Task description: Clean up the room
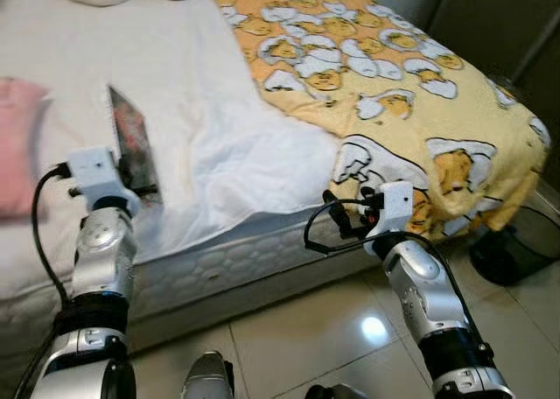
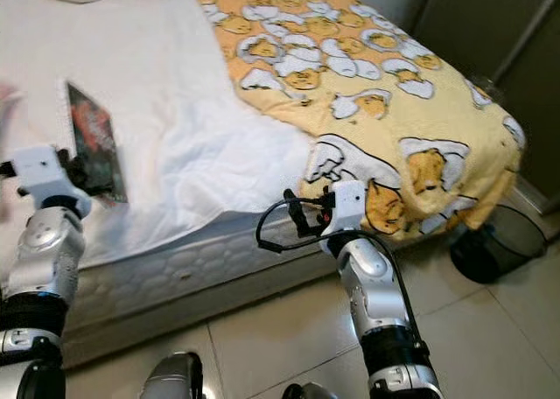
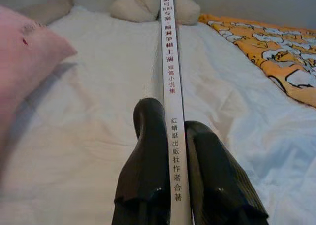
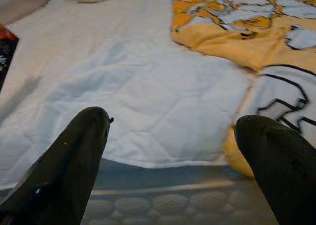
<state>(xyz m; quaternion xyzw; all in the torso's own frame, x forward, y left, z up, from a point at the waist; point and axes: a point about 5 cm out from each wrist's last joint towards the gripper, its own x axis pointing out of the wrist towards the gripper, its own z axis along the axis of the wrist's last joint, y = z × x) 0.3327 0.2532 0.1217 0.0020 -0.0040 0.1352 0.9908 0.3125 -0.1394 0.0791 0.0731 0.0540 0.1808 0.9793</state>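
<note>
At the left of the frame, the left end effector (image 3: 170, 185) pinches a thin book (image 1: 131, 145) by its spine, held edge-up over the white bed sheet (image 1: 219, 128). Lower centre, the right end effector (image 4: 173, 161) hovers with fingers spread, by the yellow blanket (image 1: 394, 84) at the mattress edge.

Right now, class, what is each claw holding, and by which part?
Left claw grips a thin book by its spine end, held upright. Right claw is open, holding nothing.

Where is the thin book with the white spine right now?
The thin book with the white spine is clamped edge-up in the left gripper, on the robot's left over the white bed sheet, beside the pink pillow.
</note>
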